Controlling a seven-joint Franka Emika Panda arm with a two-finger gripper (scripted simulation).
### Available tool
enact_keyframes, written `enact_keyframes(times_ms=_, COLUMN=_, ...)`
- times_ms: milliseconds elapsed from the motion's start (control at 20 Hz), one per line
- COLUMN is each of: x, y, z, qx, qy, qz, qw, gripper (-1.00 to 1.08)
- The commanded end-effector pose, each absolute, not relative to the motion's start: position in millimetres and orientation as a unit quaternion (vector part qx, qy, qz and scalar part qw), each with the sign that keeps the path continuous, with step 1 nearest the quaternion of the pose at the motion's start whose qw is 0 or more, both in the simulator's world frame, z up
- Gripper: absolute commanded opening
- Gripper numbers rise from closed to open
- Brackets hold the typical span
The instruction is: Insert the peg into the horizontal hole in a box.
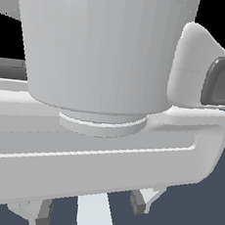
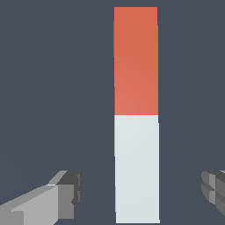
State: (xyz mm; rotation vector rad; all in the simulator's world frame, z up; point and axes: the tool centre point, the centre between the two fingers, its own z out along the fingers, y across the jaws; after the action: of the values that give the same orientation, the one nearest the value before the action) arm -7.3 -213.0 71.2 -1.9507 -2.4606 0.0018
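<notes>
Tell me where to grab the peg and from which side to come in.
Take the peg on its pale part, coming straight down from above. That part already lies between the open tool's fingers, with a gap on each side, so they can close across the peg's flat long sides. The orange part then stays free, probably for the hole, which neither view shows.
</notes>
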Motion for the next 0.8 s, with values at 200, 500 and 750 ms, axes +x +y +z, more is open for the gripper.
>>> enact_keyframes(times_ms=200, x=-7, y=-216, z=69, qx=-0.620, qy=-0.785, qz=0.000, qw=0.000, gripper=1.00)
enact_keyframes(times_ms=500, x=-6, y=-216, z=49, qx=-0.619, qy=-0.785, qz=0.000, qw=0.000, gripper=1.00)
enact_keyframes(times_ms=750, x=-6, y=-217, z=25, qx=-0.618, qy=-0.786, qz=0.000, qw=0.000, gripper=1.00)
